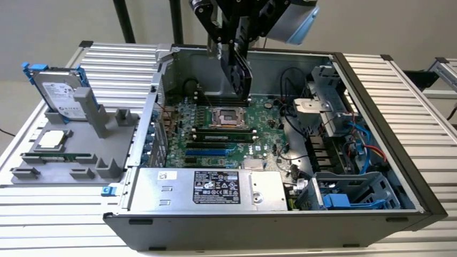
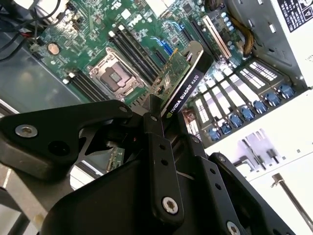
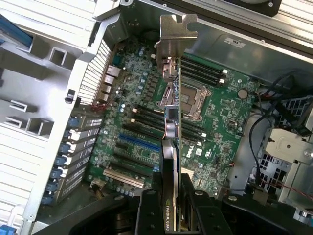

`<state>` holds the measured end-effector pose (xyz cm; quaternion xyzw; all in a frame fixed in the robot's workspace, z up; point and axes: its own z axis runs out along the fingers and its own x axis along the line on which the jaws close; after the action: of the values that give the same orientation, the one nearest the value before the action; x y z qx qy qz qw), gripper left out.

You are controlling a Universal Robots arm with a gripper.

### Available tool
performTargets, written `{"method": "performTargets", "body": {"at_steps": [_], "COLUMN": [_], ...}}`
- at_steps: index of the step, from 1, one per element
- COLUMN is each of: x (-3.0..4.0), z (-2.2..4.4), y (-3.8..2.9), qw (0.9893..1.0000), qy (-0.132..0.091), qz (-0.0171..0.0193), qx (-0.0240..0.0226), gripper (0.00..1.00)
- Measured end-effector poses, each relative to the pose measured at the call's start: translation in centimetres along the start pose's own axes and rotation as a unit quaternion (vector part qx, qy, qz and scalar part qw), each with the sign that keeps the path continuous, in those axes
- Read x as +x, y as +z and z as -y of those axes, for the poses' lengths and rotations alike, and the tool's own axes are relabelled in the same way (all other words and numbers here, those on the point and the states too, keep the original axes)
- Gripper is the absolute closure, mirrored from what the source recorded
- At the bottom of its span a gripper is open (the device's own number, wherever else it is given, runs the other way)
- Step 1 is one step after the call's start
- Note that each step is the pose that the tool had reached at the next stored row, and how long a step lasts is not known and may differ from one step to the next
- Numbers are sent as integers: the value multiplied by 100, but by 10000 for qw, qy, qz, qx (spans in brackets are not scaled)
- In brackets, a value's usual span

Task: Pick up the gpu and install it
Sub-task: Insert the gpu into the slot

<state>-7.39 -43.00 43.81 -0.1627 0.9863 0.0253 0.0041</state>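
Green-boarded gpu (image 2: 186, 88) is clamped in your fingers (image 3: 191, 208), hanging above the motherboard (image 1: 207, 142) beneath them. You're mid-carry: it's unseated and needs aligning with a slot.

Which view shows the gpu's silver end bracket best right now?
First wrist view: the bracket faces the camera at the far end of the gpu, above the motherboard. Second wrist view shows the card's black cooler edge; the exterior view shows it edge-on, held by the gripper.

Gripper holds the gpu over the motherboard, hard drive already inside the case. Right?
Not quite. The gripper does hold the gpu over the motherboard, but the hard drive stands in the grey fixture outside the case, on the exterior view's left.
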Motion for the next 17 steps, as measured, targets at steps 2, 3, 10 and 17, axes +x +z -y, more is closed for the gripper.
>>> {"method": "performTargets", "body": {"at_steps": [2,3,10,17], "x": [0,0,0,0], "z": [0,0,0,0], "y": [0,0,1,0], "qw": [10000,10000,9997,9990], "qy": [-51,-78,-257,-446], "qz": [-2,-4,-12,-21], "qx": [-1,-2,-5,-8], "gripper": [100,100,100,100]}}
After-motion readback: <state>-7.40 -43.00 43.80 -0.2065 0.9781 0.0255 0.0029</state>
